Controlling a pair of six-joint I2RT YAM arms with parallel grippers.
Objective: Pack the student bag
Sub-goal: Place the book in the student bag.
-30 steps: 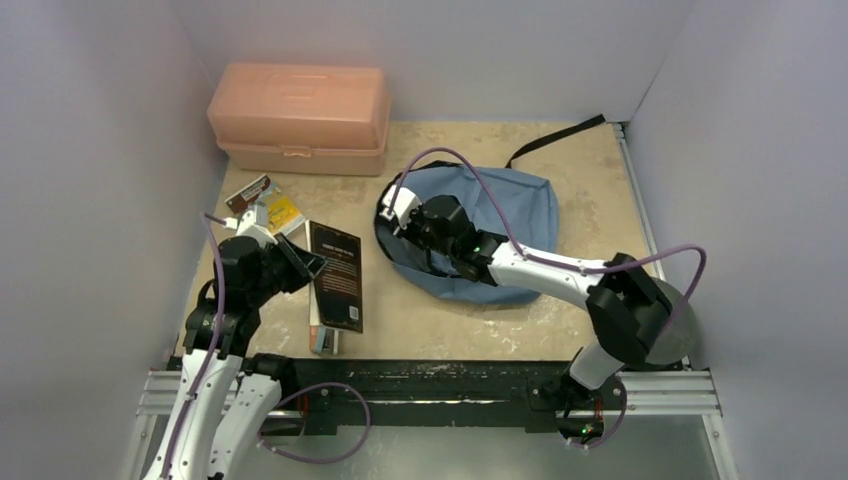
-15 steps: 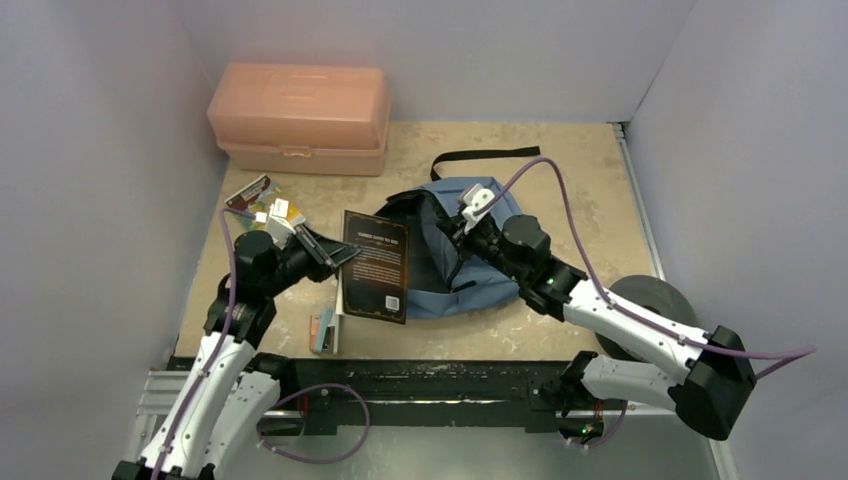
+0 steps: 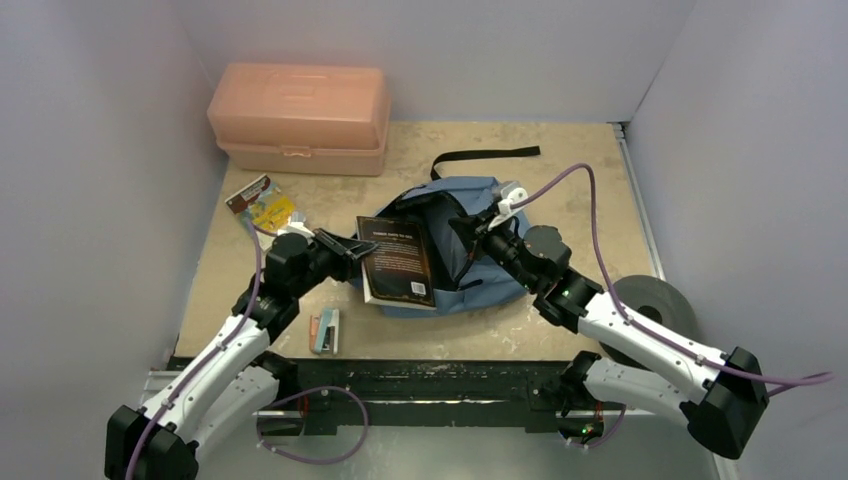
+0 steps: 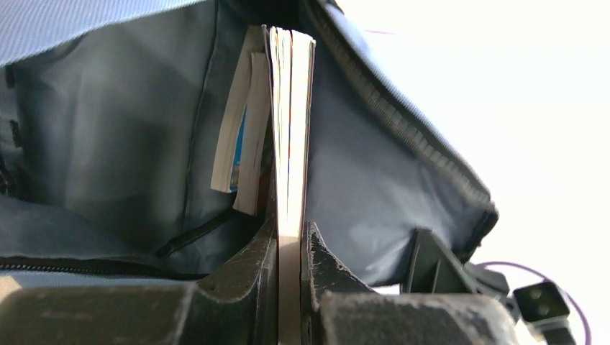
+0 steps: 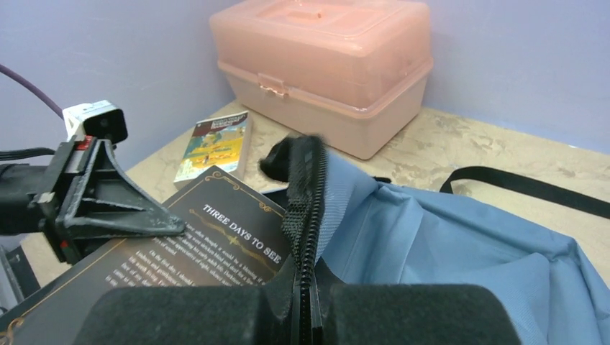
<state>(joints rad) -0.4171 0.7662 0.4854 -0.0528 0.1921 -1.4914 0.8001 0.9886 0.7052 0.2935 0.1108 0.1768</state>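
Two holds, one bag (image 3: 470, 195).
Left end effector (image 4: 290, 233) clamps a dark book (image 3: 398, 262) at its mouth; right end effector (image 5: 306, 287) pinches the zipper edge (image 5: 306, 187).

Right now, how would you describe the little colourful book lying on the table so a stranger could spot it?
Find the salmon-pink plastic box at the far left corner of the table. Just in front of it a small paperback lies flat. Its bright yellow illustrated cover sets it apart from the black book that the left gripper holds at the blue bag.
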